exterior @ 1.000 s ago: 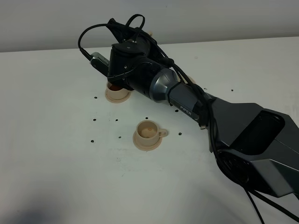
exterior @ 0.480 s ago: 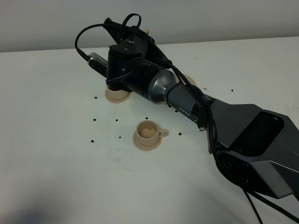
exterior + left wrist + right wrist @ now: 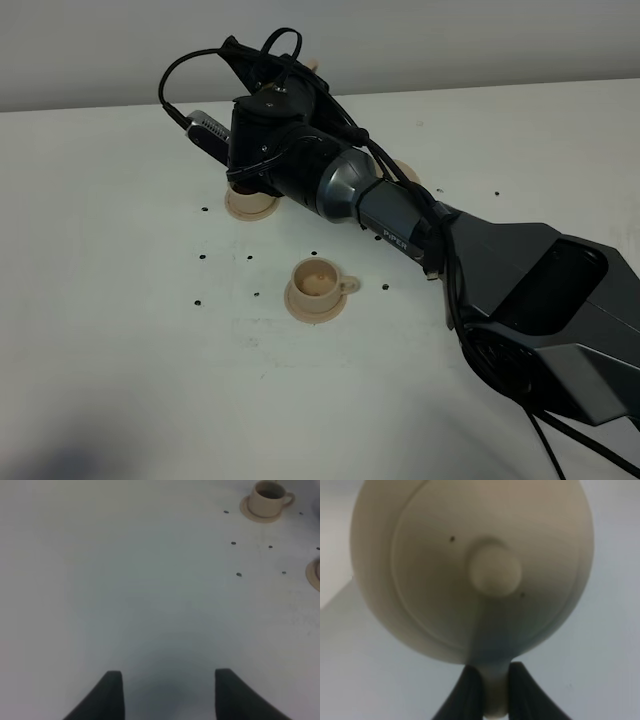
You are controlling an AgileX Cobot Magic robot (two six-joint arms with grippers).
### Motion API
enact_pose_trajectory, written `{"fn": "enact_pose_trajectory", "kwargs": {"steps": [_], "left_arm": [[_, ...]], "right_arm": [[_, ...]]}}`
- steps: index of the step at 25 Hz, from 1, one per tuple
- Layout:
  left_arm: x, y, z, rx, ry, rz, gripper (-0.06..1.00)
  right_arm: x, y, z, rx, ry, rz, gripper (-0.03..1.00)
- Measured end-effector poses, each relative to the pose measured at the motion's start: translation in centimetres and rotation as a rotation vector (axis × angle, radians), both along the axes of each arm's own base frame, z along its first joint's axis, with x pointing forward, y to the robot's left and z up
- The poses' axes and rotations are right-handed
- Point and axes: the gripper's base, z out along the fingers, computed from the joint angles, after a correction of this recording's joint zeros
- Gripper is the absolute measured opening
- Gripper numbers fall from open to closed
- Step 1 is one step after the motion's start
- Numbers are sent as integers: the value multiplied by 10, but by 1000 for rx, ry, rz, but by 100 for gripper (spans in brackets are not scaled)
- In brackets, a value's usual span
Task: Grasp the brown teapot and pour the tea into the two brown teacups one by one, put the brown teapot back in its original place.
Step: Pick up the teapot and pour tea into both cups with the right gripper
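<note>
In the right wrist view my right gripper (image 3: 495, 682) is shut on the loop handle of the brown teapot (image 3: 470, 565), whose knobbed lid faces the camera. In the exterior view the right arm's wrist (image 3: 285, 150) reaches across the far teacup (image 3: 243, 190) on its saucer (image 3: 252, 205) and hides most of the teapot and cup. The near teacup (image 3: 318, 282) stands free on its saucer. A sliver of the original place (image 3: 406, 172), a tan saucer, shows behind the arm. My left gripper (image 3: 167, 695) is open over bare table, far from a teacup (image 3: 267, 497).
The white tabletop (image 3: 120, 330) carries small dark dots around the cups. The right arm's dark links (image 3: 520, 290) stretch from the lower right toward the far cup. A saucer rim (image 3: 315, 575) shows at the edge of the left wrist view.
The right wrist with the teapot has shifted slightly up and to the left over the far teacup, then held nearly still. The near cup has not moved.
</note>
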Motion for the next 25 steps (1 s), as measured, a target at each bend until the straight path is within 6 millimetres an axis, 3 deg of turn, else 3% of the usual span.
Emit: {"fn": "enact_pose_trajectory", "kwargs": {"steps": [18, 25], "left_arm": [[0, 0, 0, 0, 0, 0, 40], [0, 0, 0, 0, 0, 0, 40]], "right_arm": [[3, -14, -12, 189, 145, -194, 11], [-5, -22, -1, 300, 216, -335, 11]]}}
